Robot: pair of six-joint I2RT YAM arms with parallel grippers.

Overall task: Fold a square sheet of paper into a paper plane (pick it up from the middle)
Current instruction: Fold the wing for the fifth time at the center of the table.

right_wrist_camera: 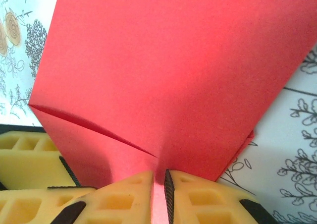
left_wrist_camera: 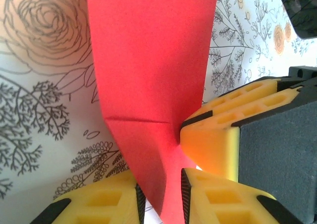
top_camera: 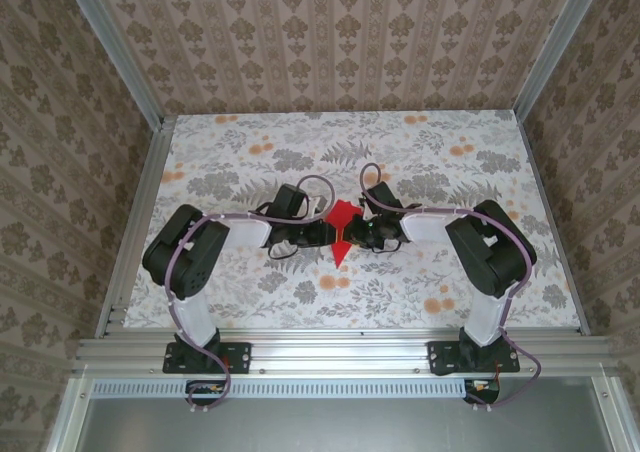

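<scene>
- Where the two arms meet over the middle of the floral table (top_camera: pixel 250 132), the red sheet of paper (top_camera: pixel 343 220) is held between them, lifted, pointed end toward the arm bases.
- Left gripper (top_camera: pixel 322 235) is closing on the sheet's left side; right gripper (top_camera: pixel 362 234) is clenched on its right side.
- Left wrist view: left gripper (left_wrist_camera: pixel 159 204) has its yellow fingers (left_wrist_camera: pixel 99 204) apart around the lower part of the sheet (left_wrist_camera: pixel 148 60); a crease runs across the sheet just above the fingers.
- Same view: a yellow finger of the right gripper (left_wrist_camera: pixel 223 135) presses against the sheet's right edge.
- Right wrist view: right gripper (right_wrist_camera: pixel 159 199) has its fingers (right_wrist_camera: pixel 198 201) closed on the sheet (right_wrist_camera: pixel 168 70), which fans up and out from the pinch; a diagonal crease runs in from the left.
- Left gripper's yellow fingers (right_wrist_camera: pixel 25 157) sit at lower left, just beside the sheet.
</scene>
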